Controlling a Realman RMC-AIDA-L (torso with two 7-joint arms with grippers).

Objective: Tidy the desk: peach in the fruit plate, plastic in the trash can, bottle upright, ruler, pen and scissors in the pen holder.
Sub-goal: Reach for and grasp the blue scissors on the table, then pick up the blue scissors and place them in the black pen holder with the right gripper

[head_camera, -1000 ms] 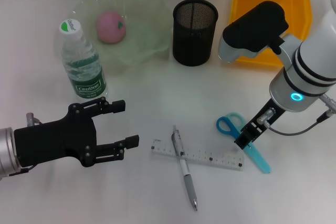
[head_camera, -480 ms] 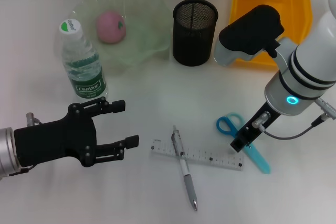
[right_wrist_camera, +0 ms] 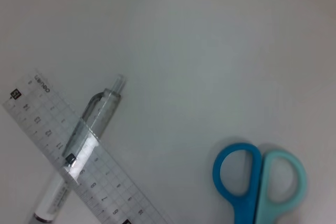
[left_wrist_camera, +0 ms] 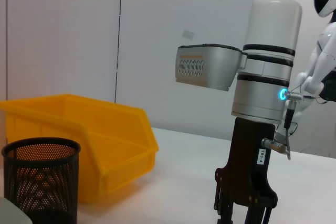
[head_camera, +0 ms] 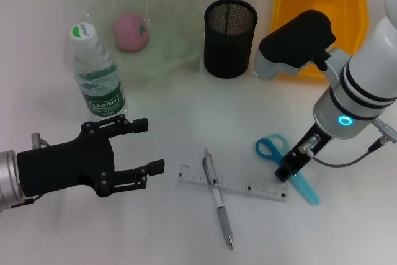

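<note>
White lettering on the water bottle (head_camera: pixel 96 72) label looks like "Cestbon", and its white cap carries a green mark; the bottle stands upright on the white desk (head_camera: pixel 186 116), just beside the pale green fruit plate (head_camera: pixel 164 20) with the pink peach (head_camera: pixel 130 31) in it. Small numbers run along the clear ruler (head_camera: pixel 234 182), but from the head view they can't be read; the right wrist view shows them as a centimetre scale. A clear pen (head_camera: pixel 217 197) lies across the ruler. The black mesh pen holder (head_camera: pixel 230 38) stands between the plate and a yellow bin (head_camera: pixel 319 10).

The left gripper (head_camera: pixel 146 147) hangs low over the desk below the bottle, its two black fingers spread wide with nothing between them. The right gripper (head_camera: pixel 290 169) points down right at the blue scissors (head_camera: pixel 286 166), over the stretch between handles and blades; I can't tell how far its fingers are spread or whether they touch.
</note>
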